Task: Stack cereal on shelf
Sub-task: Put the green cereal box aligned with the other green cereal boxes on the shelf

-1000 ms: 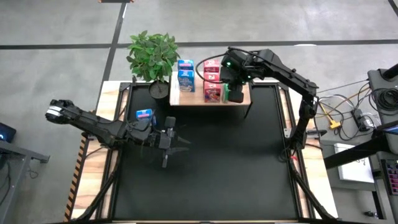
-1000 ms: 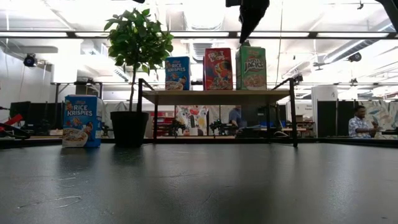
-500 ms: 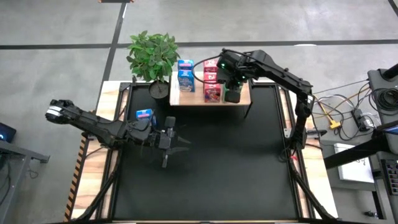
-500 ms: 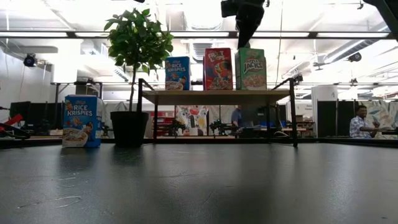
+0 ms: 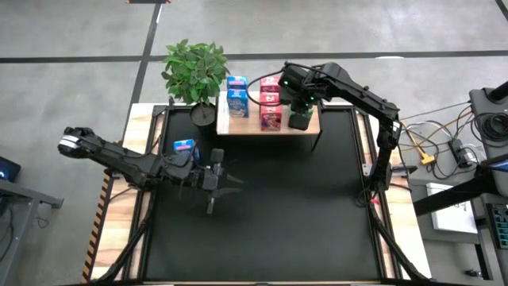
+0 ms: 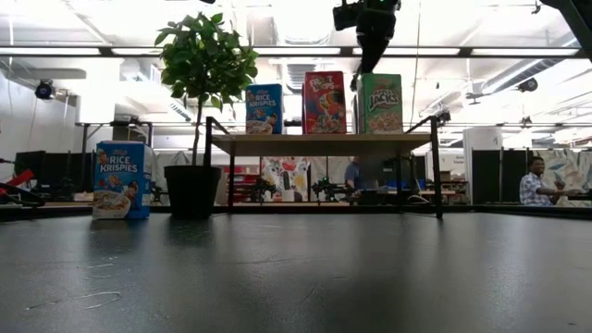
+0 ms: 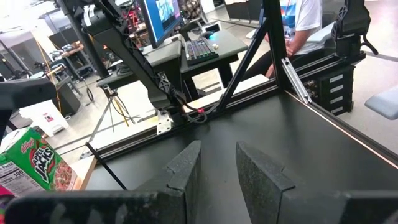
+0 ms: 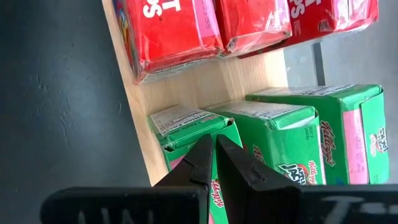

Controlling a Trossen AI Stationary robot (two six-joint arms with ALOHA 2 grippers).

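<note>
The shelf (image 5: 250,125) stands at the table's far edge. Rows of blue (image 5: 236,95), red (image 5: 271,99) and green cereal cartons (image 8: 280,127) stand upright on it. The front green carton (image 6: 381,104) stands at the shelf's right end. My right gripper (image 6: 355,83) is shut and slants down between the red row and the green row. One blue carton (image 5: 184,147) stands on the mat at the left. My left gripper (image 5: 230,179) hovers open near it at mid-table, with nothing between its fingers (image 7: 186,171). My right gripper lays its shut fingers (image 8: 202,158) against the front green carton's upper left edge (image 6: 362,81), on the side facing the red cartons. It comes slanting down from above. The carton stands upright with its bottom on the shelf board.
A potted plant (image 5: 195,73) stands at the shelf's left end. The black mat (image 5: 270,214) lies open in the middle and near part. A cable box and wires (image 5: 456,151) lie off the table's right edge. People sit in the room beyond (image 6: 531,180).
My right gripper has sunk a little and shifted toward the table's left. Its tip now stands beside the front green carton instead of above it. That carton has slid a short way along the shelf toward the table's right, still upright.
</note>
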